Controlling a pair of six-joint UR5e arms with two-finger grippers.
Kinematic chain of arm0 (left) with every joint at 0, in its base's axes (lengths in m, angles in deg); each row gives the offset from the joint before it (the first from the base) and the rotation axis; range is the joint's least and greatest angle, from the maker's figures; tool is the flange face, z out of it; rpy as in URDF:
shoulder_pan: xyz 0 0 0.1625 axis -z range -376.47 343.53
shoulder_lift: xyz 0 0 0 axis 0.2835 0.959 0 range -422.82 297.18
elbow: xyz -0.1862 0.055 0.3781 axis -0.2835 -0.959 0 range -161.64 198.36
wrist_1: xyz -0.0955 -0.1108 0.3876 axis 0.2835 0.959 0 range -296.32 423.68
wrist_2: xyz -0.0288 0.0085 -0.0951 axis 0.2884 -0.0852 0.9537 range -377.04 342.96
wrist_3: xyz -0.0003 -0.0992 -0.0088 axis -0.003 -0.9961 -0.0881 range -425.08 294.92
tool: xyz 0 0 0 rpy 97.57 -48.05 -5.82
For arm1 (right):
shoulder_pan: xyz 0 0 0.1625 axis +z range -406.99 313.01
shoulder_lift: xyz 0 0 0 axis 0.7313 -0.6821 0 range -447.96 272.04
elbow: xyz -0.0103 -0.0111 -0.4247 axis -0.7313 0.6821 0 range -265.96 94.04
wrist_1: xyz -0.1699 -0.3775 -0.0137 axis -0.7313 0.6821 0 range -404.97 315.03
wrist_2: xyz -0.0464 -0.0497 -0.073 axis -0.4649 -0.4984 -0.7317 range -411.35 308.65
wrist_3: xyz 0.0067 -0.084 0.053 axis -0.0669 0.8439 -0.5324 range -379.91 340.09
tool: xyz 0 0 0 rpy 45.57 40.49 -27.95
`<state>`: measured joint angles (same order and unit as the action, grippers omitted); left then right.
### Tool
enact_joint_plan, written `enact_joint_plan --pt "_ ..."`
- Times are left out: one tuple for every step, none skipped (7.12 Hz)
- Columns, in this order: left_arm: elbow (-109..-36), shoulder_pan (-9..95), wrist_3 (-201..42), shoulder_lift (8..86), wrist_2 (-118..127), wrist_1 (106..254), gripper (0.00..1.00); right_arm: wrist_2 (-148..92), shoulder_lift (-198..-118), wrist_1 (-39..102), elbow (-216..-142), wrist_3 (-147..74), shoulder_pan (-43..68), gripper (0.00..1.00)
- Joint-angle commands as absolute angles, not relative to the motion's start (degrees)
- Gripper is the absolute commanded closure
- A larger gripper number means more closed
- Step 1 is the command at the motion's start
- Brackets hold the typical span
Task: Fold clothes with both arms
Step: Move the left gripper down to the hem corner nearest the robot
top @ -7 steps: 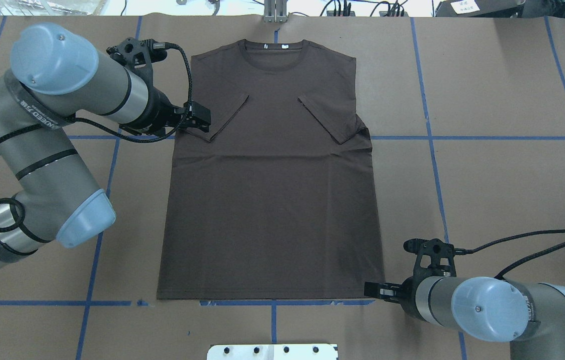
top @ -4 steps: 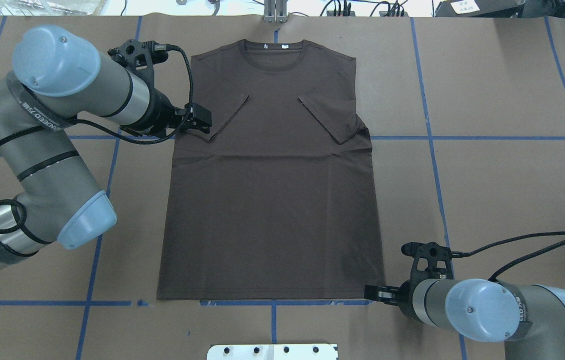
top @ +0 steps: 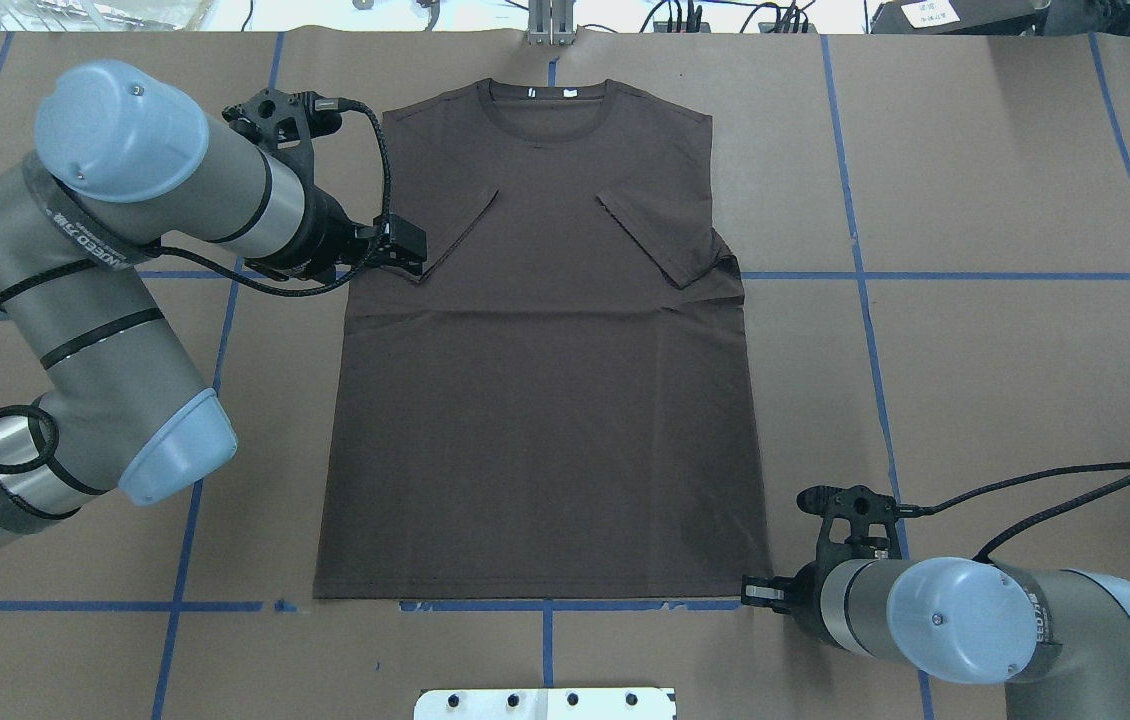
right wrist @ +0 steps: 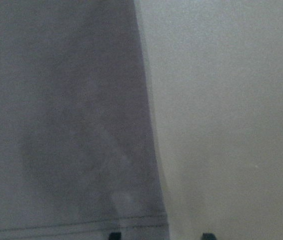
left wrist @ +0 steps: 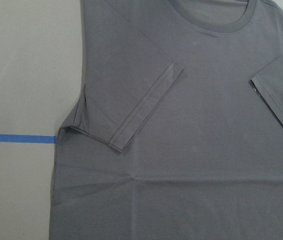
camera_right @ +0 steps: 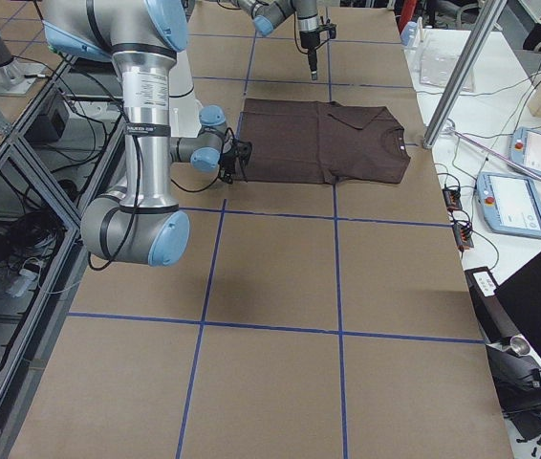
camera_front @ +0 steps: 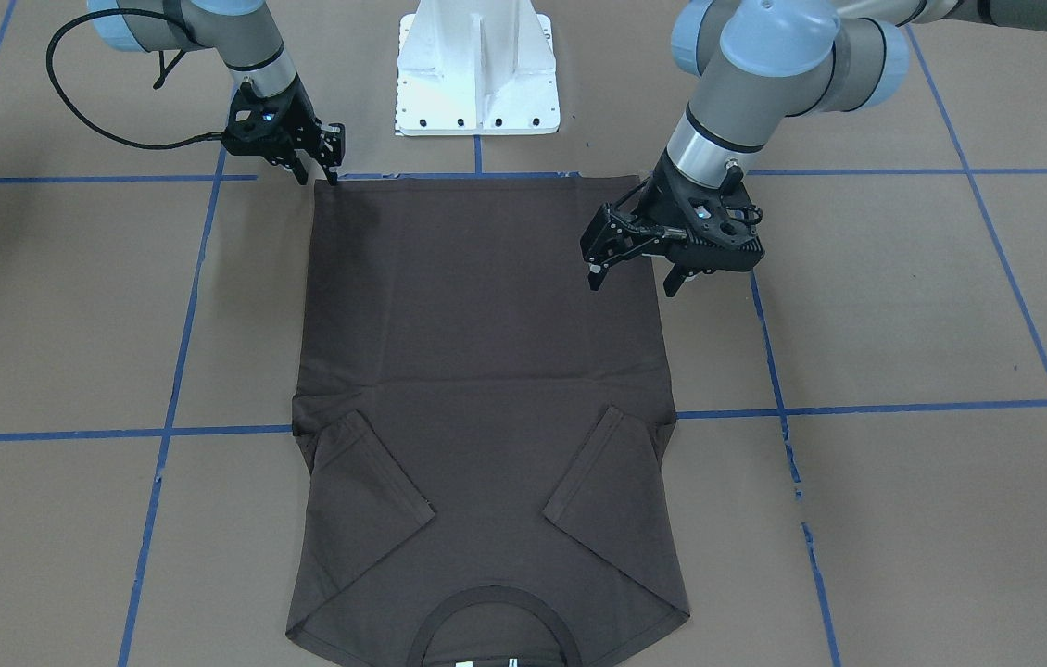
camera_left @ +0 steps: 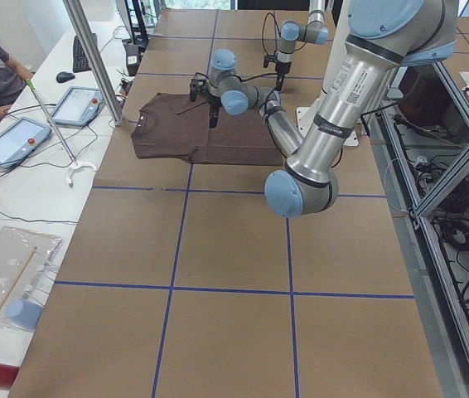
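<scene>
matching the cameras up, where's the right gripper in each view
Front-facing: right gripper, upper left.
Overhead: lower right.
Exterior left: far end, near top.
Exterior right: near end, left of centre.
Left wrist: not in it.
Right wrist: fingertips at bottom edge.
Shared landmark: T-shirt hem corner beside it.

The shirt [camera_front: 477, 371] ends beside bare worktop — only blurred tips of the right gripper [right wrist: 161, 235] are seen.

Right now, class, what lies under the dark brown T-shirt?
The brown paper-covered table lies under the T-shirt. Blue tape lines run up to the shirt's edges, and their course beneath it is hidden. Anything else below is covered.
</scene>
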<state>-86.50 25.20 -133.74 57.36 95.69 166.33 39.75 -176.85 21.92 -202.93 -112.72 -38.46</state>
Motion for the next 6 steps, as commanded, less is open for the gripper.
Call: enact_joint_plan --pt "-86.4 25.0 -133.8 57.3 95.6 166.4 0.0 40.0 -176.9 21.9 -202.9 -112.6 -38.4 0.64" --pt "-86.2 24.9 -133.8 57.3 95.7 166.5 0.0 40.6 -176.9 21.9 -203.0 -112.6 -38.0 0.84" --pt "-85.8 24.9 -133.9 57.3 95.7 166.7 0.0 40.8 -176.9 21.9 -203.1 -112.6 -37.8 1.0" --pt "-85.8 24.8 -133.9 57.3 95.7 166.8 0.0 40.7 -176.9 21.9 -203.0 -112.6 -37.8 1.0" --pt "-85.8 24.4 -133.9 57.3 95.7 166.8 0.0 40.7 -176.9 21.9 -203.0 -112.6 -37.8 1.0" --pt "-85.8 24.4 -133.9 57.3 95.7 166.8 0.0 40.7 -176.9 21.9 -203.0 -112.6 -37.7 1.0"
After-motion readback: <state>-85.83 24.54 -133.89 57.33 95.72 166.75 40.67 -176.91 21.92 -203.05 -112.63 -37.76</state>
